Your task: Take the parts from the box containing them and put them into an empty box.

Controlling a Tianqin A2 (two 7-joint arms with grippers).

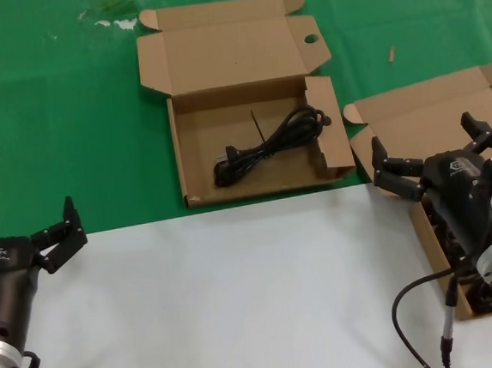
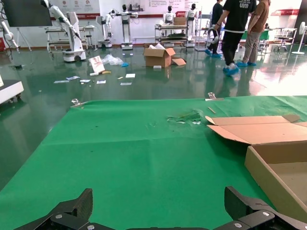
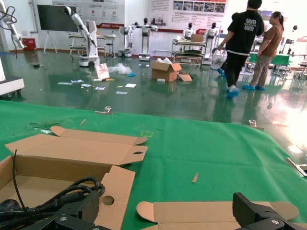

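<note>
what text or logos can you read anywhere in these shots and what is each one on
"UIM": white letters on the back of the black T-shirt of a person in the hall, right wrist view; reading uncertain.
White logo on the right gripper: too small to read.
White logo on the left gripper: too small to read.
Wall posters: blurred, unreadable.
Both cardboard boxes: no print visible.

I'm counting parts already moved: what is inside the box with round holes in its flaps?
One black bundled power cord lies on the floor of the holed box. Its near wall hides a thin strip of the floor, so anything lying flat there cannot be seen.
</note>
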